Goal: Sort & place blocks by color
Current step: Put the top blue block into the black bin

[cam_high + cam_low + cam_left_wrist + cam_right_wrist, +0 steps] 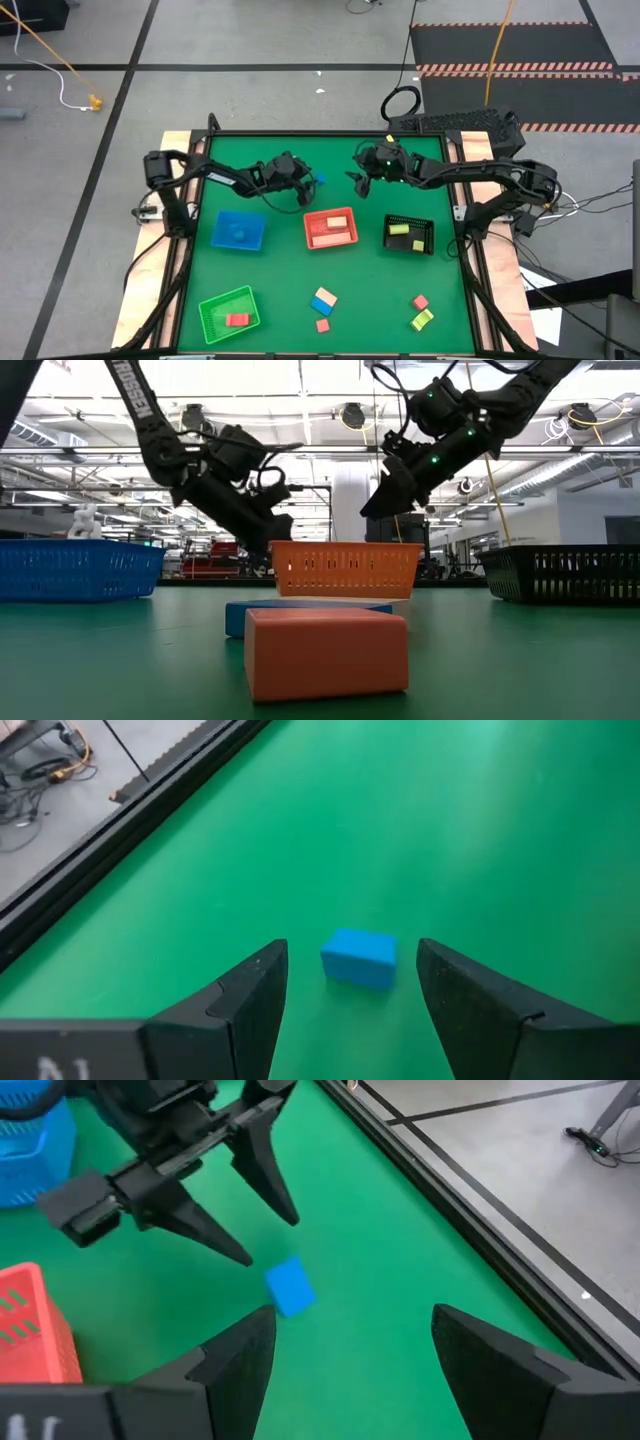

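A small blue block [358, 958] lies flat on the green table [350, 270] near its far edge, also seen in the high view [318, 180]. My left gripper [350, 995] is open and low over the table. Its fingers stand on either side of the block, just short of it, with a gap on each side. My right gripper [350, 1350] is open and hovers higher up to the block's right [358, 180], holding nothing. In the right wrist view the same block [291, 1287] lies just beyond the tips of my left gripper [270, 1230].
In a row stand a blue tray [238, 230], a red tray [330, 228] holding a tan block, and a black tray [408, 234] holding a yellow-green block. A green tray [229, 310] at the near left holds a red block. Loose blocks [324, 300] [421, 310] lie near the front.
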